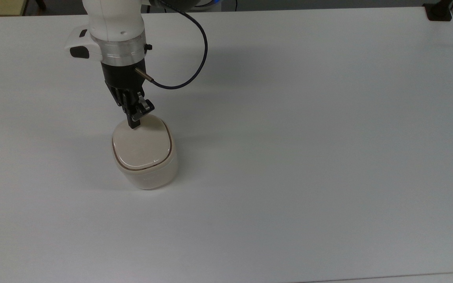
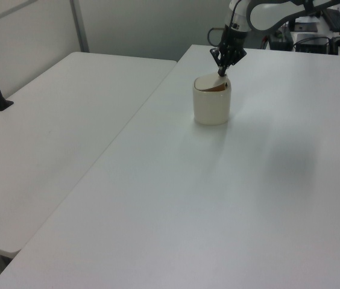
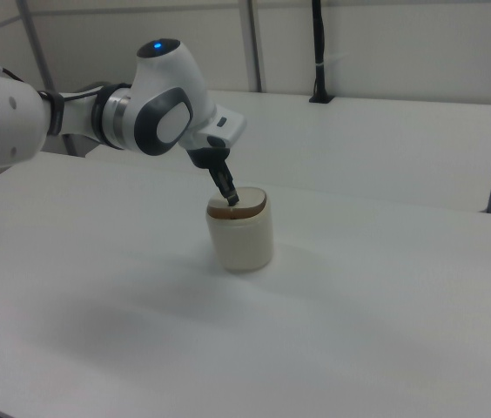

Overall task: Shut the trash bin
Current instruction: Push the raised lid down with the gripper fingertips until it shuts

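Pressing with fingers together, the tool [image 1: 134,125] bears on the lid [image 1: 142,146] directly beneath it; trash bin [image 1: 148,177] almost shut.
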